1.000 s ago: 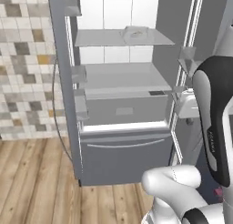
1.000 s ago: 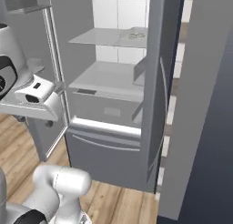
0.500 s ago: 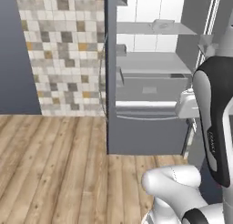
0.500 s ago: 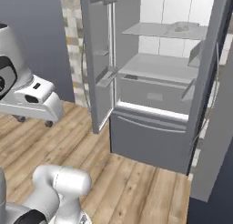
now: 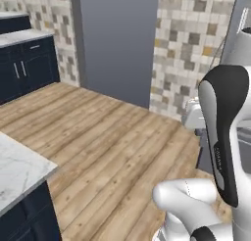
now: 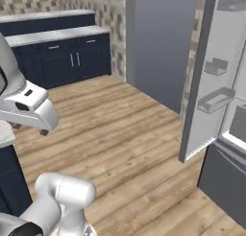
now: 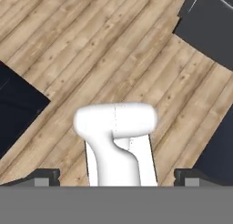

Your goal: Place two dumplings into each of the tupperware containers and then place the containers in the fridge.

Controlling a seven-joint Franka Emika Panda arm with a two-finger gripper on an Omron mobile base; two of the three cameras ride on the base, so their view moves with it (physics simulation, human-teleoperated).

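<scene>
The fridge (image 6: 218, 81) stands open at the right edge of the right base view, its pale door with bins swung toward me and a grey lower drawer (image 6: 228, 182) beneath. My gripper (image 7: 116, 175) hangs over bare wooden floor, its fingertips (image 7: 45, 175) wide apart with nothing between them, so it is open. In the right base view the gripper (image 6: 42, 129) sits at the left, away from the fridge. The dumplings and the tupperware containers are out of view.
Dark blue cabinets (image 5: 24, 68) with a pale top line the far wall. A white marble counter corner (image 5: 22, 171) juts in at the lower left. A plain grey panel (image 5: 117, 44) stands between tiled walls. Wooden floor (image 6: 120, 134) lies between them.
The whole picture has swung left: the base has turned away from the fridge interior toward the floor and cabinets. The gripper stays open and empty.
</scene>
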